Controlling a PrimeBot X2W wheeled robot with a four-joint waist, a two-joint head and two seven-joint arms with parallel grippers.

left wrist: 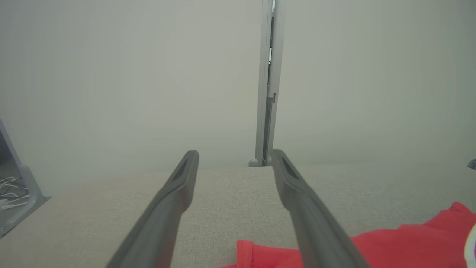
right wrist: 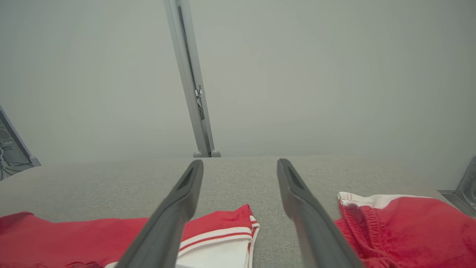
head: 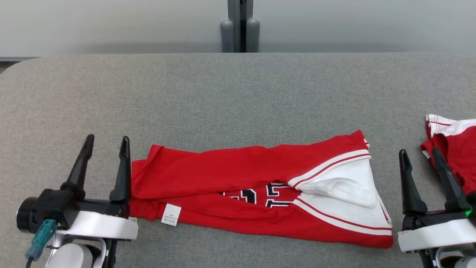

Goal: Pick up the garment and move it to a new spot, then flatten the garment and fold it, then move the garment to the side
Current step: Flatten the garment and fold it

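Nearest, the left gripper (head: 107,138) stands spread and empty just beside the garment (head: 223,171), at its left end. The right gripper (head: 418,150), likewise released, sits between it and the red shorts (head: 459,149). Folded lengthwise on the grey table (head: 238,93), the garment shows half-hidden black lettering, possibly numerals.

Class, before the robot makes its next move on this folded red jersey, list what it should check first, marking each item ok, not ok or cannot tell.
1. Left gripper open and empty: ok.
2. Right gripper open and empty: ok.
3. Red jersey folded into a long strip between the grippers: ok.
4. Fold lies flat: not ok, the white sleeve bunches up at its right end.
5. Jersey apart from the red shorts: ok, bare table between them.
6. Right gripper clear of the shorts: cannot tell.
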